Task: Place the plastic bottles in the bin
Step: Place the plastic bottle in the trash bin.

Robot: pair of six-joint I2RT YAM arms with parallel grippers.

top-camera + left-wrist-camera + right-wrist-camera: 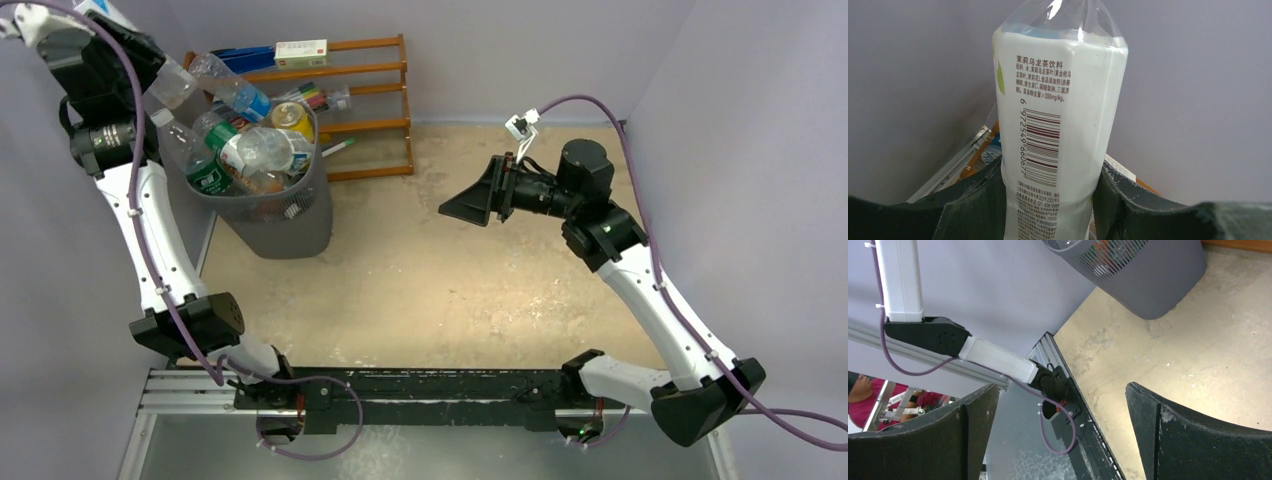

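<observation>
Clamped in the left gripper [1048, 172], a white-label bottle [1058, 100] hangs by the rim of the heaped bin [290, 225], right gripper [470, 205] wide open and empty: seemingly the last one to drop.

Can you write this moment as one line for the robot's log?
left end effector: shut on white-label bottle, raised by bin | right end effector: open, empty | bin: heaped with bottles

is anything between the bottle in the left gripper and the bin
No separate obstacle shows. The bottle in the left gripper hangs by the rim of the bin, but heaped bottles rise above that rim.
</observation>
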